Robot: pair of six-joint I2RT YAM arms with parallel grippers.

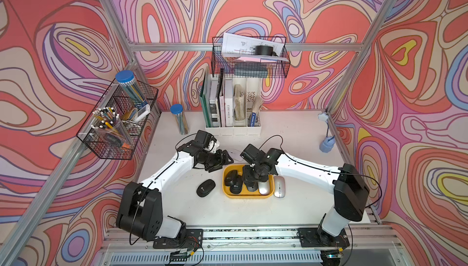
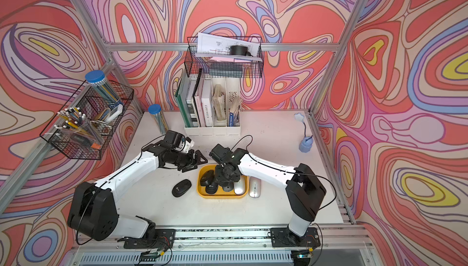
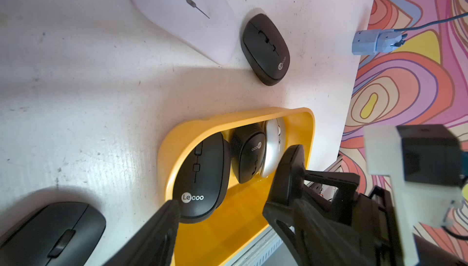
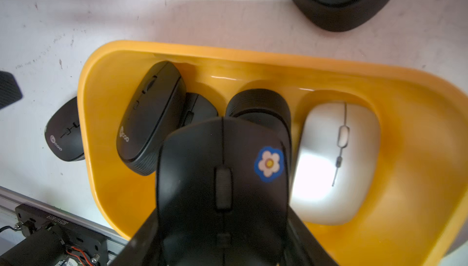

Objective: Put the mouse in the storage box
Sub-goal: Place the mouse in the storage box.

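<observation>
The right gripper is clamping a matte black mouse bearing a blue-and-white flower sticker, holding it over the yellow storage box; the left gripper is hovering part-open, empty, beside the box.

In the storage box, black mice crowd one end, a silver mouse lies toward the other and the right gripper holds the mouse over the middle, leaving bare floor only along the walls; the left gripper hangs by its rim.

Black flower-stickered mouse low over the shallow yellow storage box
</observation>
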